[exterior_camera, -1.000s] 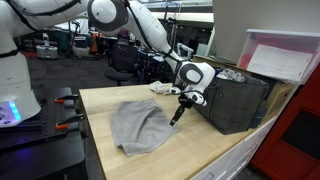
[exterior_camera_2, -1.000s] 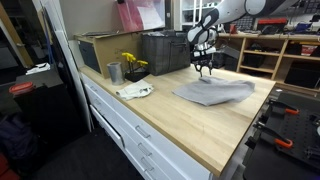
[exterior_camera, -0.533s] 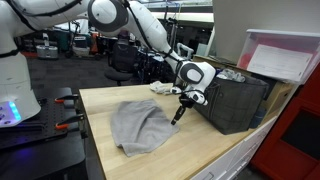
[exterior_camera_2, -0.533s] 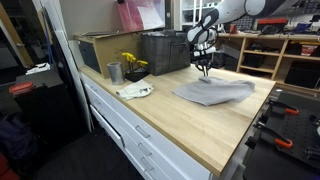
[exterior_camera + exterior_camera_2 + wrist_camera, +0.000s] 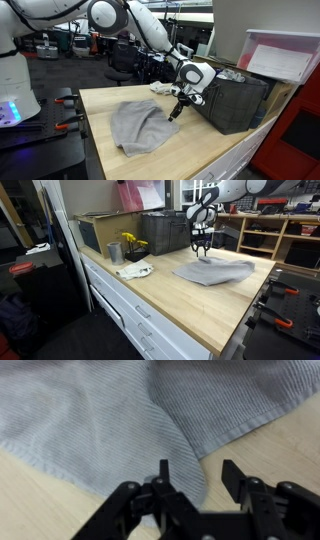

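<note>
A grey towel (image 5: 138,126) lies crumpled on the wooden table (image 5: 200,145); it also shows in the other exterior view (image 5: 212,271) and fills the top of the wrist view (image 5: 130,410). My gripper (image 5: 176,113) hangs just above the towel's edge near the black crate, also seen in the exterior view (image 5: 202,250). In the wrist view the gripper (image 5: 197,473) is open and empty. One finger is over a corner of the towel and the other is over bare wood.
A black crate (image 5: 233,98) stands on the table right behind the gripper. Another bin (image 5: 100,232), a metal cup (image 5: 114,252), yellow flowers (image 5: 131,242) and a white cloth (image 5: 135,271) sit further along the table. Shelves (image 5: 275,235) stand behind.
The gripper has shifted slightly over the towel's edge. The towel has not moved.
</note>
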Controlling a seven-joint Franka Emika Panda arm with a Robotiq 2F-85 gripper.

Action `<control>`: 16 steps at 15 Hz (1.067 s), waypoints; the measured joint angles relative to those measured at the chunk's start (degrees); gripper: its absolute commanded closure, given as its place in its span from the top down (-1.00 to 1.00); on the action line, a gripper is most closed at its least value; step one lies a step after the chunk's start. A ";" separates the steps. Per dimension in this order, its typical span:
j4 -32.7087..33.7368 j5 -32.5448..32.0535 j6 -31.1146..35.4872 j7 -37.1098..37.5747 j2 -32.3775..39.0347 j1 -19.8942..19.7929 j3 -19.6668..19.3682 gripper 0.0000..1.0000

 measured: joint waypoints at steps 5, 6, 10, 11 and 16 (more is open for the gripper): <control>0.33 0.16 -0.25 -0.11 0.00 -0.36 0.51 0.85; 0.31 0.11 -0.24 -0.10 0.01 -0.33 0.51 0.94; 0.34 0.12 1.20 1.62 0.04 -0.37 0.47 1.00; 0.34 0.12 1.67 2.51 0.07 -0.55 0.38 1.00; 0.41 0.13 6.22 6.06 3.05 -1.70 -0.43 1.00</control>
